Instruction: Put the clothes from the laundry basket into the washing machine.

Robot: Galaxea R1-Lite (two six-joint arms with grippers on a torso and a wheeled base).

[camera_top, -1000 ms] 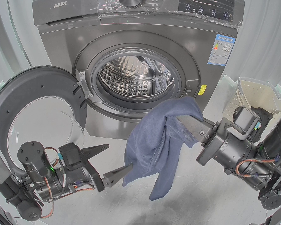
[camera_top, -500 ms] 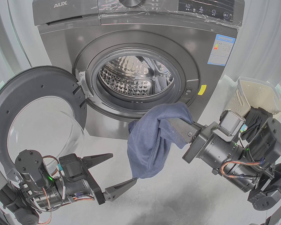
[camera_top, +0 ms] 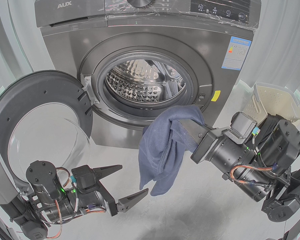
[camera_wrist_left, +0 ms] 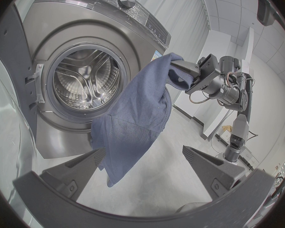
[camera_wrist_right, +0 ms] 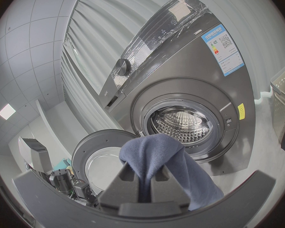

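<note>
right now the right gripper (camera_top: 187, 126) is clamped on a fold of the dark blue garment (camera_top: 161, 147), which hangs in the air just in front of the washing machine (camera_top: 70, 47) and a little below its open drum (camera_top: 146, 79). the left gripper (camera_top: 134, 180) sits low beside the swung-open door (camera_top: 40, 90), jaws spread wide with nothing between them, near the cloth's hem. off to the right the laundry basket (camera_top: 280, 100) stands by the machine
</note>
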